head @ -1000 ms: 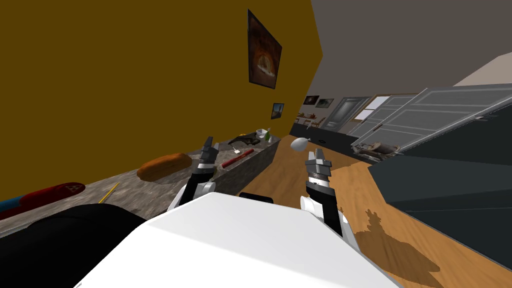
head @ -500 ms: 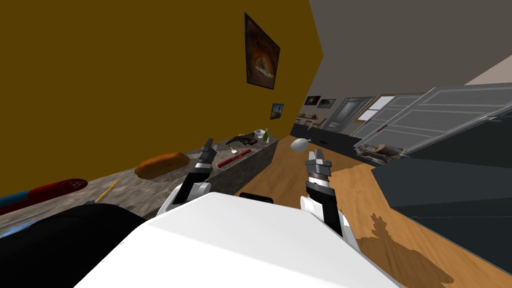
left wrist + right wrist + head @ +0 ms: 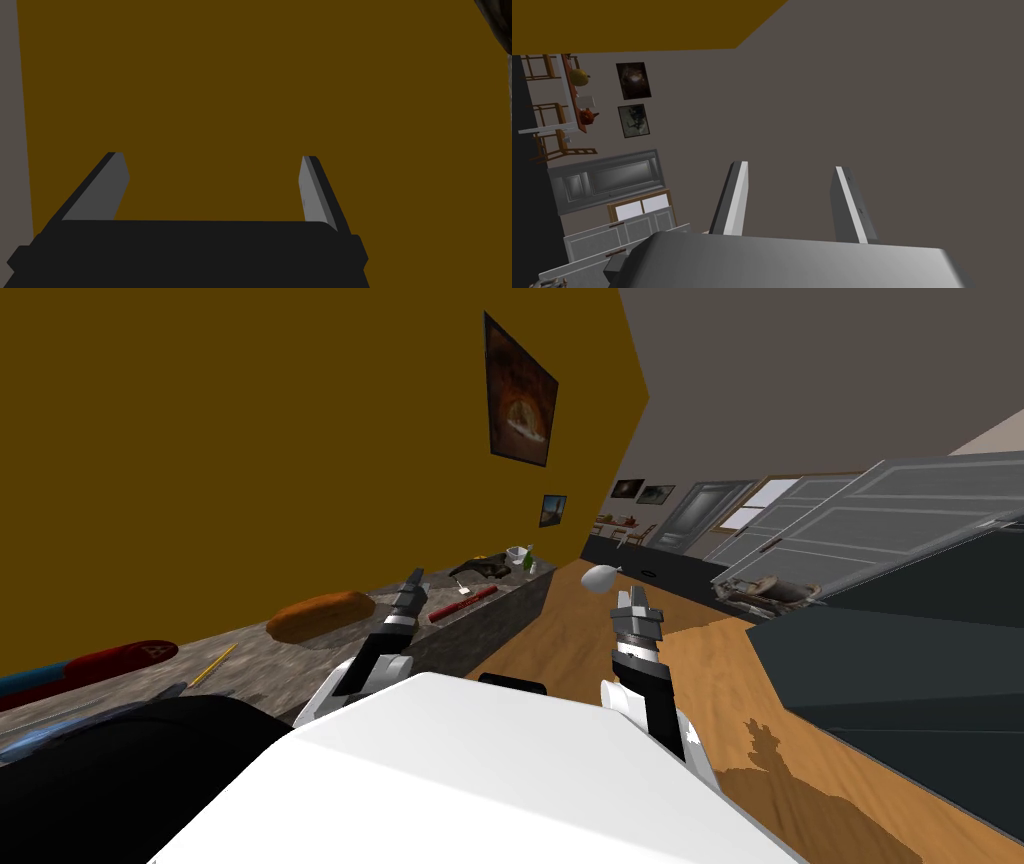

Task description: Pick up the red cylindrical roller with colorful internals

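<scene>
A mottled grey stone-look counter (image 3: pixel 262 666) runs along the ochre wall (image 3: pixel 250 438) at the frame's left. On it, left of centre, lies the slim red cylindrical roller (image 3: pixel 462 602), which we take for our target. A fatter red piece with a blue end (image 3: pixel 110 660) at the lower left could rival it. Our left gripper (image 3: pixel 411 581) hangs just short of the roller with its fingers (image 3: pixel 116 185) spread, ready but aimed at the wall. Our right gripper (image 3: pixel 636 596) idles over the wooden floor, its blades also apart.

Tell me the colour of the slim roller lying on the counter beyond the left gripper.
Dark red, the roller; the head view shows it best.
</scene>
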Robot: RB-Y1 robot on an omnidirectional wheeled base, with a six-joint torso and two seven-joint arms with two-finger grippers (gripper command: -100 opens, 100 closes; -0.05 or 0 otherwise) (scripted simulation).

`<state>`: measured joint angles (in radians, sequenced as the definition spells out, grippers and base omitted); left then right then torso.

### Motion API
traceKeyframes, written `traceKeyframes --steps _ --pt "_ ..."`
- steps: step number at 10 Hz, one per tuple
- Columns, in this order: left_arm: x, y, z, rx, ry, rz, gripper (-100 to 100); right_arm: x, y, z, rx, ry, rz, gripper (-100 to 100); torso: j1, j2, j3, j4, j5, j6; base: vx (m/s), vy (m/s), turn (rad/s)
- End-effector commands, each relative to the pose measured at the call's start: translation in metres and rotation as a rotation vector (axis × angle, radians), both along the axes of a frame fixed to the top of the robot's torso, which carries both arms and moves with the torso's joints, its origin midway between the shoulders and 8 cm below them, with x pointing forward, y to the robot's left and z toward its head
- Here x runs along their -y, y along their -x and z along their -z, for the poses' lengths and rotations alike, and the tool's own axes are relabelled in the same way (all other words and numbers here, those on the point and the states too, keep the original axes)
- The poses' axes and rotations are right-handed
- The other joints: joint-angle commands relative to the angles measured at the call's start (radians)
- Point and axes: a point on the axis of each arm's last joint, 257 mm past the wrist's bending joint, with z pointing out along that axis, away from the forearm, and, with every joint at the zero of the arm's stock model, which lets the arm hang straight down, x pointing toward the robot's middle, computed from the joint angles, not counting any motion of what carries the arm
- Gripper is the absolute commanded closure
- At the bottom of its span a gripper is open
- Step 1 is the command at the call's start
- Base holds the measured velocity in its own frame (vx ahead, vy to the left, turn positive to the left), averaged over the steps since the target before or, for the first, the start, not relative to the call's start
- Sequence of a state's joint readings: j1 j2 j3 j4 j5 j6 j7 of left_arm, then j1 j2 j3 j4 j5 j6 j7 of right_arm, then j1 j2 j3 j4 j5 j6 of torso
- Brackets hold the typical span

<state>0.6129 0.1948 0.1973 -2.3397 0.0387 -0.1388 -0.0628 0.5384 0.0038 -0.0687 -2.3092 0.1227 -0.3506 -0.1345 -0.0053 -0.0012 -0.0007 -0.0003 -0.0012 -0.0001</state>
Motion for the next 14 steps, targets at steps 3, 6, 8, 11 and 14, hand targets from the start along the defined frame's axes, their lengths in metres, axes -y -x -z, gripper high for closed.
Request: traceKeyframes --steps 3,6,8,11,14 --pt "-0.021 -0.004 0.016 -0.084 0.007 -0.042 -100 0.0 0.0 0.0 0.0 0.0 0.0 0 0.0 -0.001 -0.001 0.0 0.0 0.0 0.027 -0.077 0.017" --pt "-0.035 -0.004 0.027 -0.137 0.015 -0.071 -100 0.0 0.0 0.0 0.0 0.0 0.0 0 0.0 -0.001 0.0 0.0 0.0 0.0 0.018 -0.067 0.012" --pt "-0.05 -0.002 0.039 -0.191 0.027 -0.102 -100 0.0 0.0 0.0 0.0 0.0 0.0 0 0.001 -0.001 0.0 0.0 0.0 0.0 0.023 -0.069 0.01" --pt "-0.066 0.0 0.052 -0.246 0.042 -0.136 -100 0.0 0.0 0.0 0.0 0.0 0.0 0 0.001 -0.001 -0.001 0.0 0.0 0.0 0.019 -0.062 0.007" --pt "-0.096 0.006 0.07 -0.329 0.074 -0.197 -100 0.0 0.0 0.0 0.0 0.0 0.0 0 0.002 -0.001 -0.001 0.0 0.0 0.0 0.026 -0.068 -0.003"
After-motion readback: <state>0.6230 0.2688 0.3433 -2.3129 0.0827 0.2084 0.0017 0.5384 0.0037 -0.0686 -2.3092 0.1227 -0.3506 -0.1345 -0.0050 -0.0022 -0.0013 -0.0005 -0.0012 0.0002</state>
